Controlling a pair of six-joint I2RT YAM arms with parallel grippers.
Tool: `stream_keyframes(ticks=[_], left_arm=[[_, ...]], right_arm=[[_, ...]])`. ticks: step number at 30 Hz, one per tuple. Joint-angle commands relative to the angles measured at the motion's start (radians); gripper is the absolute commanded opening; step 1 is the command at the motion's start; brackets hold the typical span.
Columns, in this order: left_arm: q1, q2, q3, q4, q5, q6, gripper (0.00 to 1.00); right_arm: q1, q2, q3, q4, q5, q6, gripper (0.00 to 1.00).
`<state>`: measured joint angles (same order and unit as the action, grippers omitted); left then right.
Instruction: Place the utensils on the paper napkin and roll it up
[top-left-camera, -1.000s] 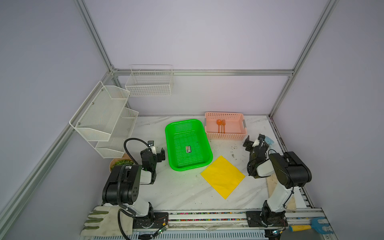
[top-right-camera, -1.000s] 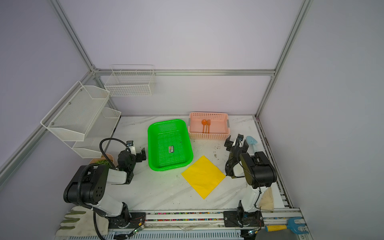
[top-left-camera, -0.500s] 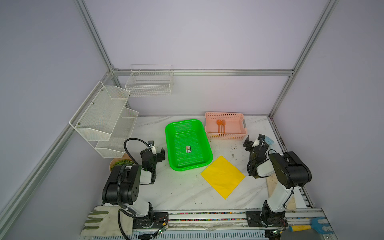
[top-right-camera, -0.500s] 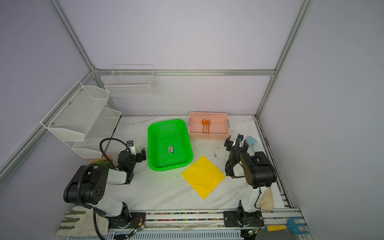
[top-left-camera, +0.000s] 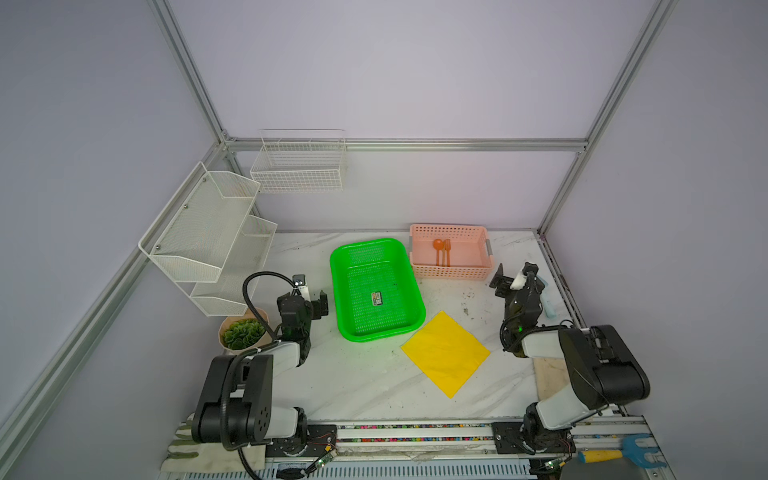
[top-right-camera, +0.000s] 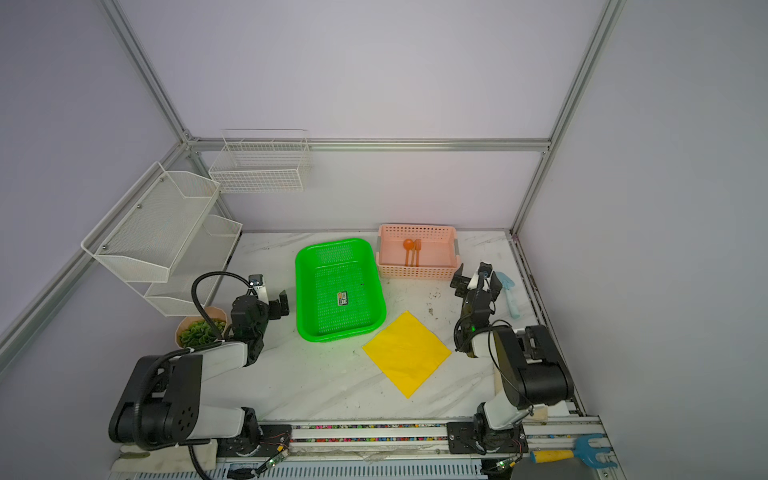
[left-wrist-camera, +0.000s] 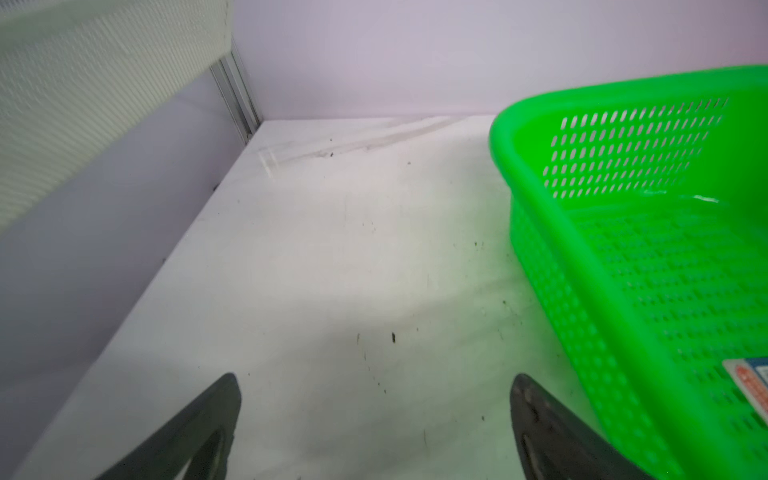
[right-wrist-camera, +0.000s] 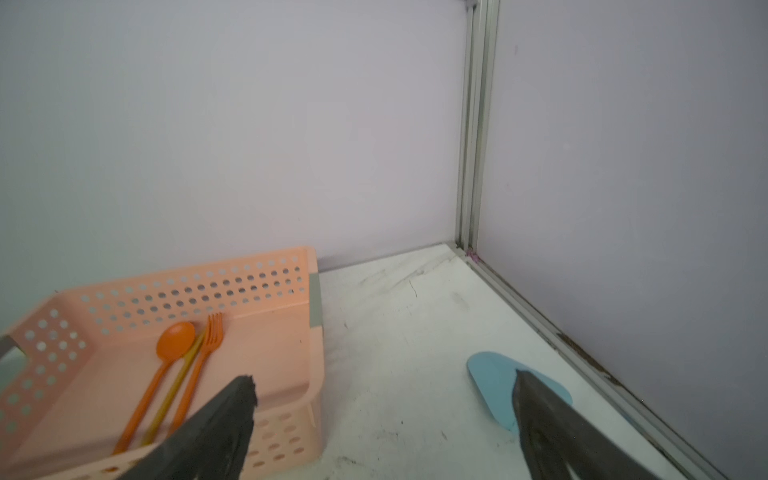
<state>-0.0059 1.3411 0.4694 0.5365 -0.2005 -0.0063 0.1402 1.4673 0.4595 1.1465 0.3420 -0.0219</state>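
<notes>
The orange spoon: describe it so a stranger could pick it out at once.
At the back of the table stands a pink basket, right of the green basket. Inside it the spoon, slim and orange, lies on the left in both top views. It ends in a round bowl, whereas the matching fork beside it ends in tines.

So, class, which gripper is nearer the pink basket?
Right. The right gripper hangs just off the right end of the pink basket; the left gripper is across the green basket from it, farther away.
</notes>
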Motion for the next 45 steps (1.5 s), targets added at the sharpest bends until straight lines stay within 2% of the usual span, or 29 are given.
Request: stream_keyframes(ticks=[1, 4, 5, 6, 9, 11, 15, 18, 21, 24, 28, 31, 35, 39, 45], left_arm=[[-0.029, -0.107, 0.240, -0.259, -0.094, -0.020, 1.00], [-0.046, -0.151, 0.453, -0.555, -0.098, -0.173, 1.00], [-0.046, -0.150, 0.546, -0.692, -0.048, -0.201, 1.00], [-0.050, -0.143, 0.625, -0.800, 0.027, -0.249, 1.00], [-0.154, -0.142, 0.716, -0.951, 0.080, -0.334, 1.00], [-0.288, -0.174, 0.674, -0.958, 0.030, -0.376, 1.00], [-0.576, -0.178, 0.562, -0.928, -0.031, -0.547, 1.00], [-0.788, -0.082, 0.557, -0.886, -0.099, -0.608, 1.00], [-0.889, 0.058, 0.632, -0.881, -0.124, -0.629, 1.00], [-0.919, 0.208, 0.721, -0.863, -0.062, -0.633, 1.00], [-0.940, 0.339, 0.840, -0.848, -0.001, -0.634, 1.00], [-0.954, 0.422, 0.934, -0.861, 0.012, -0.623, 1.00], [-0.957, 0.491, 1.020, -0.903, -0.026, -0.618, 1.00], [-0.945, 0.557, 1.097, -1.014, -0.072, -0.635, 0.99], [-0.920, 0.632, 1.203, -1.143, -0.137, -0.664, 0.92]], right_arm=[[0.002, -0.178, 0.144, -0.307, -0.044, 0.111, 0.97], [0.000, -0.225, 0.352, -0.869, 0.051, 0.572, 0.97], [-0.008, -0.226, 0.378, -0.908, -0.066, 0.559, 0.97], [-0.004, -0.226, 0.388, -0.897, -0.171, 0.469, 0.97], [0.034, -0.215, 0.427, -0.996, -0.268, 0.489, 0.97], [0.065, -0.230, 0.423, -1.016, -0.293, 0.466, 0.97], [0.111, -0.259, 0.431, -1.090, -0.295, 0.432, 0.95], [0.130, -0.264, 0.431, -1.118, -0.287, 0.428, 0.93], [0.134, -0.269, 0.436, -1.135, -0.284, 0.445, 0.88], [0.135, -0.312, 0.450, -1.198, -0.187, 0.495, 0.84], [0.133, -0.391, 0.467, -1.285, -0.049, 0.550, 0.84], [0.133, -0.424, 0.474, -1.304, -0.042, 0.547, 0.84], [0.133, -0.420, 0.485, -1.329, -0.046, 0.541, 0.84], [0.133, -0.430, 0.475, -1.328, -0.044, 0.537, 0.85], [0.133, -0.429, 0.475, -1.326, -0.051, 0.534, 0.85]])
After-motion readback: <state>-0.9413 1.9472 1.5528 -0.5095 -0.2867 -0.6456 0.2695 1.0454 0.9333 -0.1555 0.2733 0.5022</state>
